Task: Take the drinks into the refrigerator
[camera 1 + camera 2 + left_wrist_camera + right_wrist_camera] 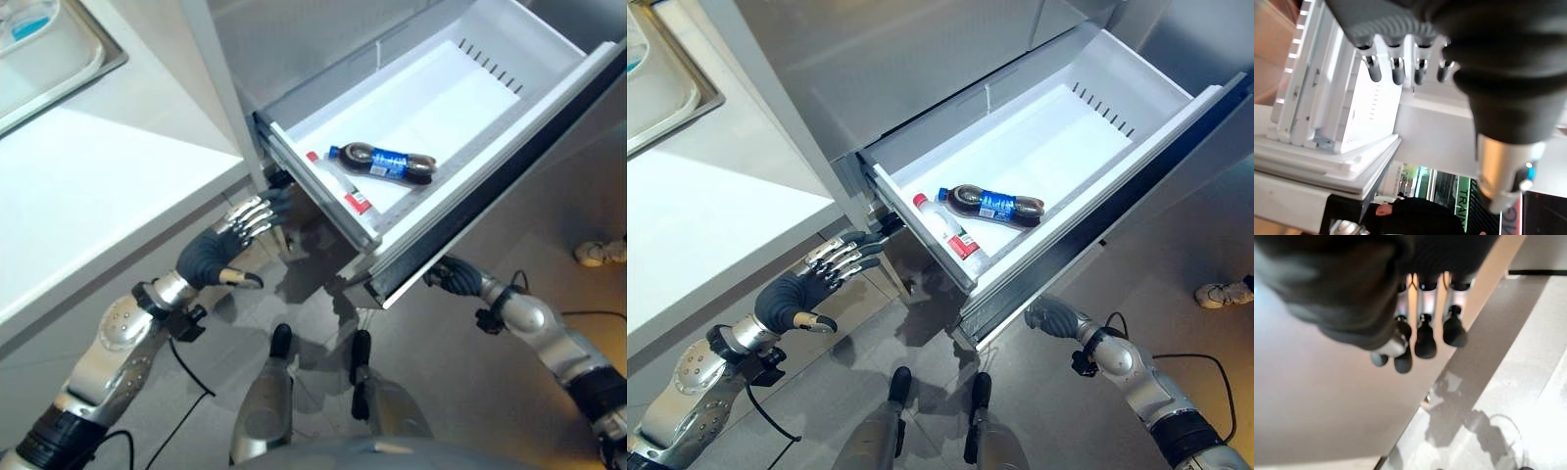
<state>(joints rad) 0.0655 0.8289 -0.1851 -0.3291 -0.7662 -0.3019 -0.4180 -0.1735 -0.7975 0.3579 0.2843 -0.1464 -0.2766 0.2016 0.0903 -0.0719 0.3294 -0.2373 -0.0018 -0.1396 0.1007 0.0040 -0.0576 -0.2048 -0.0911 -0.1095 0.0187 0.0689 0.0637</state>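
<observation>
The right hand (1050, 315) sits under the front panel of the drawer (1097, 211), fingers curled against it, probably placed to push it shut. The left hand (813, 274) hovers by the drawer's near corner, fingers extended and holding nothing. Inside, the cola bottle (991, 205) lies flat on the drawer floor; a clear bottle (950, 233) lies beside it, against the left wall.

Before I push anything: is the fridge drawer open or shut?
Open: the drawer is pulled out, with two bottles lying inside.
</observation>
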